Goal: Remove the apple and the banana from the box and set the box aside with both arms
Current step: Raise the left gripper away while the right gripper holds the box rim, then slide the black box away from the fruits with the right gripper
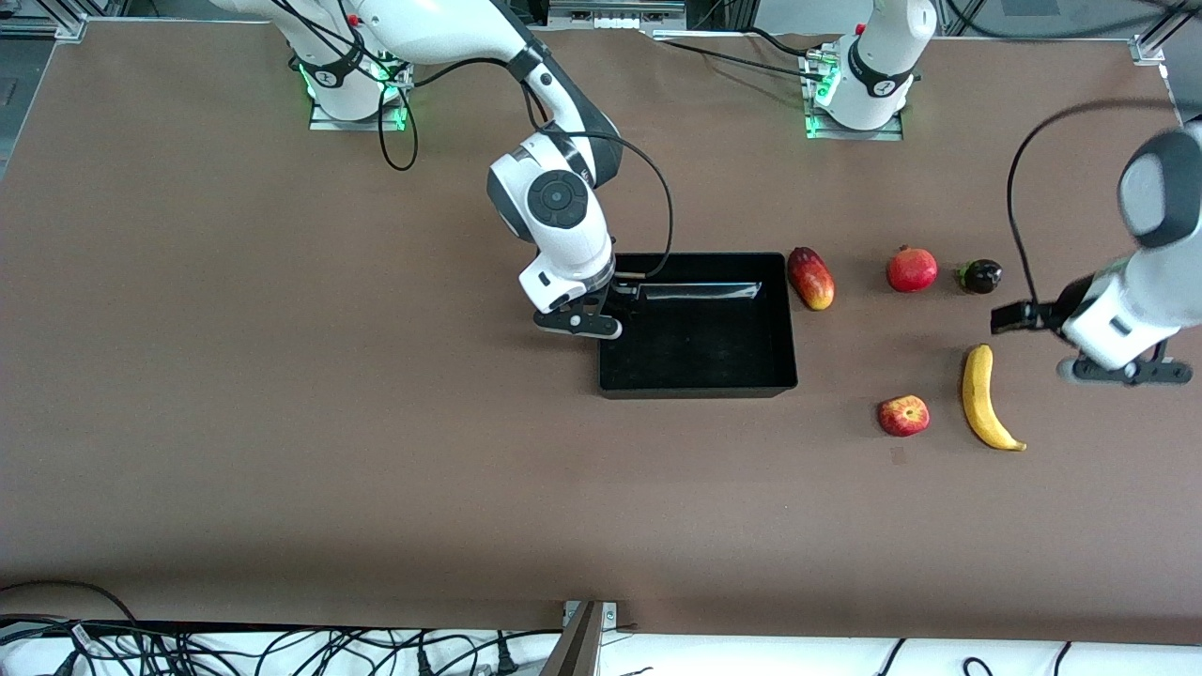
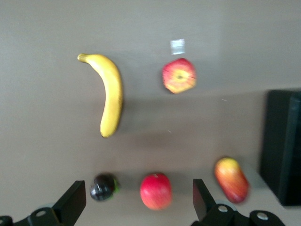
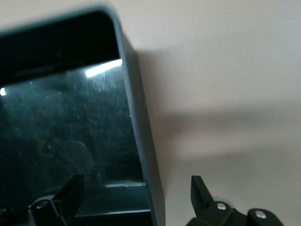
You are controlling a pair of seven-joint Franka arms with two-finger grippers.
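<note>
Box: we find the black box (image 1: 699, 324) flat on the brown desk (image 1: 282, 422), nothing inside it, about midway between the two arms' ends.
Apple: we see the apple (image 1: 903, 415) on the desk toward the left arm's end, well apart from the box and nearer the front camera than the pomegranate (image 1: 912, 269).
Banana: the banana (image 1: 983, 399) lies just beside the apple, not touching it, toward the left arm's end.
Other fruit: we note a mango (image 1: 810, 278) just beside the box's wall, then the pomegranate and a small dark fruit (image 1: 979, 276) in a row toward the left arm's end.
Right tool: we find the right tool (image 1: 579, 320) low over the box's wall on the right arm's side; in the right wrist view its fingers (image 3: 70, 193) stand wide apart, one on each side of that wall, gripping nothing.
Left tool: the left tool (image 1: 1122, 369) hangs over bare desk near the banana; its fingers (image 2: 73, 202) are spread wide and hold nothing.
</note>
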